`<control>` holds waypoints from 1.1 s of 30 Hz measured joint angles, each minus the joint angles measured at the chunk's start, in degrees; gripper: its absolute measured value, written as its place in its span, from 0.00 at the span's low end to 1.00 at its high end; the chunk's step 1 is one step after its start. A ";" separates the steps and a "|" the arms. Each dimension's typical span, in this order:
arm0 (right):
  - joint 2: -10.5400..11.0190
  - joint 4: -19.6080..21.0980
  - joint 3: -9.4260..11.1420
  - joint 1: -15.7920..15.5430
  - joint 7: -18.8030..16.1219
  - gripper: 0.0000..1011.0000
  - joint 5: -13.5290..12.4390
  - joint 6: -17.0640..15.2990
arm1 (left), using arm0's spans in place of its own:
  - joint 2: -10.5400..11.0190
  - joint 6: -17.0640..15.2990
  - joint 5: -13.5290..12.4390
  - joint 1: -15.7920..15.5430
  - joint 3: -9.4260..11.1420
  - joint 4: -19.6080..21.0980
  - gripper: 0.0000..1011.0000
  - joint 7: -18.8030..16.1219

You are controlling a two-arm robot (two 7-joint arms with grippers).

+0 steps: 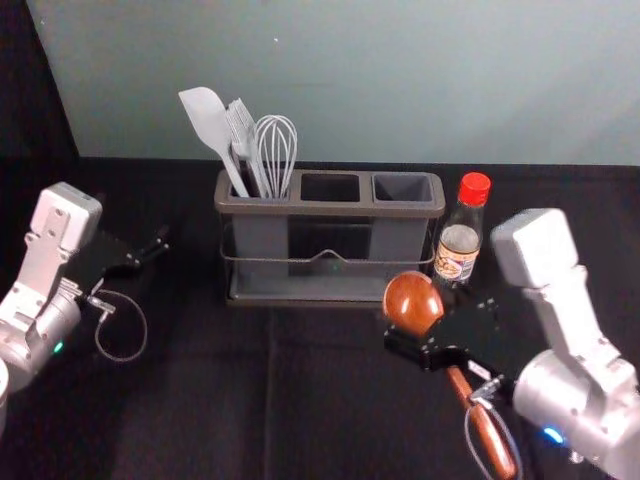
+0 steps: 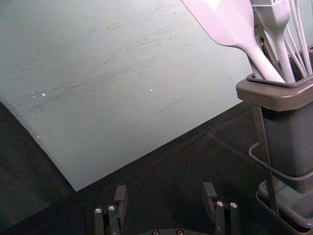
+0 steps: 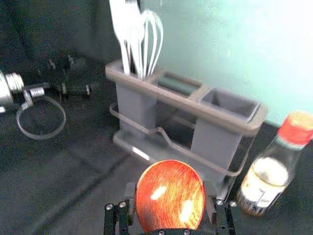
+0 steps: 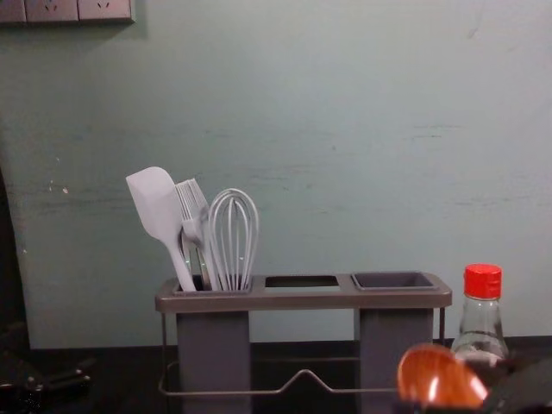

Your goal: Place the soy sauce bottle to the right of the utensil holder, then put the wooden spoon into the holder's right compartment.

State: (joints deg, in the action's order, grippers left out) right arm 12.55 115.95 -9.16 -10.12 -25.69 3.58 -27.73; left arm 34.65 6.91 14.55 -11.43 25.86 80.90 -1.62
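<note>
My right gripper (image 1: 436, 345) is shut on the wooden spoon (image 1: 413, 303), bowl up and handle slanting down toward the table's near side. The right wrist view has the bowl (image 3: 170, 196) between the fingers of this gripper (image 3: 170, 208). Behind it, the soy sauce bottle (image 1: 460, 240) stands upright just right of the utensil holder (image 1: 330, 285). The holder's right compartment (image 1: 403, 187) is empty; so is the middle one. On the left, my left gripper (image 1: 150, 256) hangs over the table, open and holding nothing, as the left wrist view shows it (image 2: 165, 200).
A white spatula (image 4: 155, 207), a brush (image 4: 192, 207) and a whisk (image 4: 234, 233) stand in the holder's left compartment. Behind the black-covered table (image 1: 200, 400) rises a pale green wall (image 1: 350, 90).
</note>
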 joint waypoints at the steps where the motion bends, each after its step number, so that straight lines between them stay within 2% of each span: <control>1: 0.08 -0.19 1.02 -0.75 -0.12 0.83 -1.36 3.14 | 0.00 0.00 0.00 0.00 0.00 0.00 0.99 0.00; 5: -0.12 -0.95 2.39 -1.95 0.42 0.83 -2.87 9.51 | 0.00 0.00 0.00 0.00 0.00 0.00 0.99 0.00; 6: -0.20 -1.25 2.89 -2.38 0.94 0.83 -3.40 12.38 | 0.00 0.00 0.00 0.00 0.00 0.00 0.99 0.00; 7: -0.21 -1.38 3.06 -2.57 1.23 0.83 -3.55 13.71 | 0.00 0.00 0.00 0.00 0.00 0.00 0.99 0.00; 10: -0.15 -1.90 3.85 -3.31 2.30 0.83 -4.35 20.45 | 0.00 0.00 0.00 0.00 0.00 0.00 0.99 0.00; 12: -0.14 -2.14 4.09 -3.49 2.62 0.83 -4.74 22.62 | 0.00 0.00 0.00 0.00 0.00 0.00 0.99 0.00; 13: -0.16 -2.49 4.32 -3.61 2.96 0.83 -5.17 25.17 | 0.00 0.00 0.00 0.00 0.00 0.00 0.99 0.00; 14: -0.16 -2.49 4.32 -3.61 2.96 0.83 -5.17 25.17 | 0.00 0.00 0.00 0.00 0.00 0.00 0.99 0.00; 15: -0.24 -3.03 4.54 -3.63 3.20 0.83 -5.65 27.70 | 0.00 0.00 0.00 0.00 0.00 0.00 0.99 0.00; 19: -0.40 -4.39 4.73 -3.49 3.58 0.83 -6.74 33.42 | 0.00 0.00 0.00 0.00 0.00 0.00 0.99 0.00; 20: -0.46 -5.04 4.73 -3.27 3.60 0.83 -7.37 35.65 | 0.00 0.00 0.00 0.00 0.00 0.00 0.99 0.00; 23: -0.67 -6.38 4.72 -2.83 3.54 0.83 -8.90 39.39 | 0.00 0.00 0.00 0.00 0.00 0.00 0.99 0.00; 28: -0.80 -7.58 4.38 -2.37 3.96 0.83 -9.76 42.19 | 0.00 0.00 0.00 0.00 0.00 0.00 0.99 0.00; 33: -0.72 -7.89 4.07 -2.13 4.79 0.83 -9.40 41.79 | 0.00 0.00 0.00 0.00 0.00 0.00 0.99 0.00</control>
State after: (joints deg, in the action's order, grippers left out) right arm 11.82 108.06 -5.09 -12.26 -20.90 -5.82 14.06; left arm 34.64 6.91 14.55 -11.43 25.86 80.90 -1.62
